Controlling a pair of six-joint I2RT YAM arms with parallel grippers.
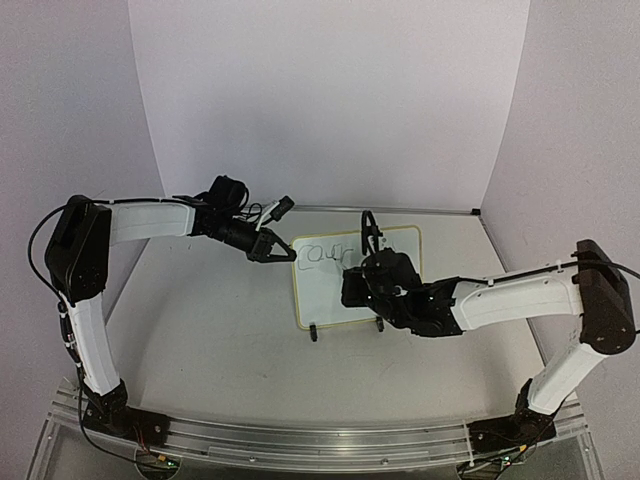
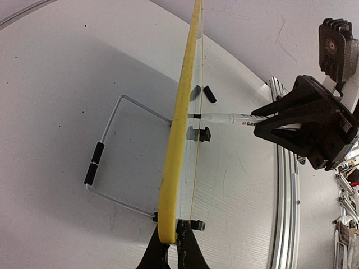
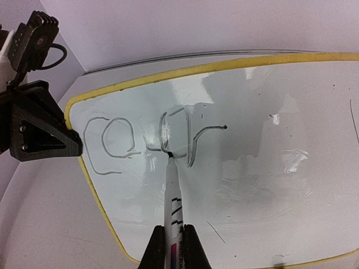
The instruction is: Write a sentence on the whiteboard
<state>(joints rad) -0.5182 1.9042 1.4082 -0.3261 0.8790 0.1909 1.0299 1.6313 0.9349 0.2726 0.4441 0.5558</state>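
The right jaws are closed tight on the barrel of a marker [image 3: 173, 196], whose dark tip touches the whiteboard [image 3: 269, 140] at the foot of the third letter written there. The left jaws are pinched shut on the board's pale-yellow rim [image 2: 178, 129] at its left edge, steadying it. The board stands tilted back on a wire stand [image 2: 109, 143] and black clip feet, near the middle of the worktop [image 1: 210, 340], between the two arms. Of the sentence [image 3: 146, 140], only four cursive letters show, reading roughly "cour", at the upper left; the rest of the face is bare apart from faint smudges. I judge the task barely begun: the first word looks unfinished, and every word after it is yet to be written.
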